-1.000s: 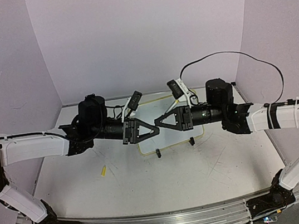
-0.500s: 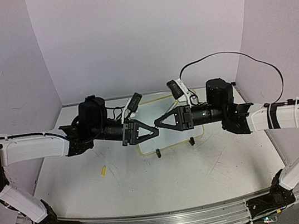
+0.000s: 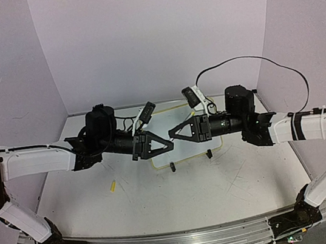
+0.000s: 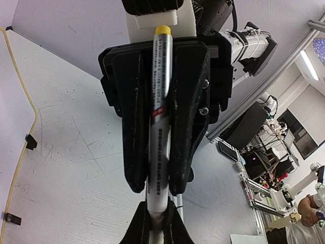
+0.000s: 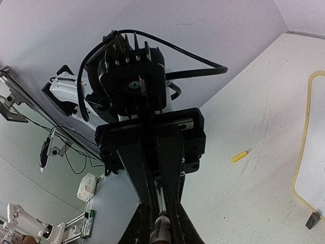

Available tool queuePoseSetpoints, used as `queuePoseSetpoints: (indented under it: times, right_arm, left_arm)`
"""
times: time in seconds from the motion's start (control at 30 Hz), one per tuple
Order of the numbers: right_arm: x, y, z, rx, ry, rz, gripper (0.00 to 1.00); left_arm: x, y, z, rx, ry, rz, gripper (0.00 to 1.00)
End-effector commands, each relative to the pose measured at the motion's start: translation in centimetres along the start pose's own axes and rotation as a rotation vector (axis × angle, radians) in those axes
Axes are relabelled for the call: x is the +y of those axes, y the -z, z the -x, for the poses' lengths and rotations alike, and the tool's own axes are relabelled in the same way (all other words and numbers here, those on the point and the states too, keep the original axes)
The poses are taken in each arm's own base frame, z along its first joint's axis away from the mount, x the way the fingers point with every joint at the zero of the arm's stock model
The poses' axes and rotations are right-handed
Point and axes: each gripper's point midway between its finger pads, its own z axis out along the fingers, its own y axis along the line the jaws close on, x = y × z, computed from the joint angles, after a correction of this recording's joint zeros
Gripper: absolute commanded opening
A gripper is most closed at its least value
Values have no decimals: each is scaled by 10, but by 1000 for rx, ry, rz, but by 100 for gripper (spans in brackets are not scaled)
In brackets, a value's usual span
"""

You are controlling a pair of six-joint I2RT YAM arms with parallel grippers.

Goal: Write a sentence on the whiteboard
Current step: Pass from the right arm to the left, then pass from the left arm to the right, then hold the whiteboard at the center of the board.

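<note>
The whiteboard [image 3: 165,117], white with a pale yellow rim, lies at the back middle of the table under both arms. Its rim also shows in the left wrist view [image 4: 23,86] and the right wrist view [image 5: 303,132]. Above it, my left gripper [image 3: 170,147] and right gripper [image 3: 172,134] meet tip to tip. A white marker [image 4: 158,101] with a yellow end lies lengthwise between the left gripper's fingers, which press on its sides. My left gripper [image 4: 157,229] is shut on the marker's barrel. From the right wrist, the marker [image 5: 162,229] sits between my right gripper's [image 5: 162,231] own fingers.
A small yellow cap [image 3: 112,186] lies on the table left of the board, also seen from the right wrist [image 5: 239,156]. Two black clip feet [image 3: 173,168] stand at the board's near edge. Purple walls close in the back and sides.
Both grippers stay tip to tip over the board. The left gripper's tip has hardly moved. The marker stays between them.
</note>
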Motion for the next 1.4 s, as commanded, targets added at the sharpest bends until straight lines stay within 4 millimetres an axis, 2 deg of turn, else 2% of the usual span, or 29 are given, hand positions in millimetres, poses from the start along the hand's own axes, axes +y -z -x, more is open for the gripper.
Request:
queuePoseSetpoints:
  times: [0.0, 0.13, 0.4, 0.5, 0.63, 0.7, 0.73, 0.77, 0.83, 0.9, 1.0, 1.07, 1.17, 1.23, 1.37]
  right_arm:
    - [19, -3, 5, 1, 63, 80, 15]
    - [18, -5, 3, 9, 67, 80, 22]
    - [15, -7, -1, 14, 65, 73, 20]
    - [16, -8, -1, 17, 70, 78, 18]
    - [16, -7, -1, 10, 75, 71, 0]
    - [16, -5, 1, 0, 86, 62, 0]
    - [16, -4, 3, -13, 92, 46, 0]
    - [14, -2, 5, -29, 101, 23, 0]
    - [6, 5, 14, -80, 136, -67, 0]
    - [-11, 16, 19, -105, 183, -212, 0]
    - [-35, 43, 30, -188, 331, -438, 0]
    - [-42, 55, 37, -227, 454, -556, 0]
    - [-49, 60, 57, -261, 596, -719, 0]
    - [-38, 54, 70, -262, 695, -741, 0]
    - [-37, 72, 102, -437, 675, -849, 0]
  left_arm:
    - [-3, 6, 13, -38, -34, 1, 0]
    - [-4, 6, 15, -40, -33, 1, 0]
    - [-4, 7, 16, -41, -30, -1, 0]
    - [-3, 7, 15, -43, -25, 6, 0]
    - [-3, 8, 15, -43, -25, 5, 0]
    - [-3, 9, 15, -45, -25, 9, 0]
    - [-2, 11, 16, -52, -24, 19, 3]
    - [0, 14, 18, -59, -22, 30, 12]
    - [1, 24, 22, -87, -28, 60, 40]
    - [7, 42, 27, -128, -20, 112, 66]
    - [23, 81, 39, -235, 19, 242, 73]
    - [45, 107, 39, -311, 88, 355, 75]
    - [86, 142, 30, -415, 228, 527, 74]
    - [108, 156, 21, -453, 294, 608, 76]
    - [137, 166, 15, -475, 339, 706, 88]
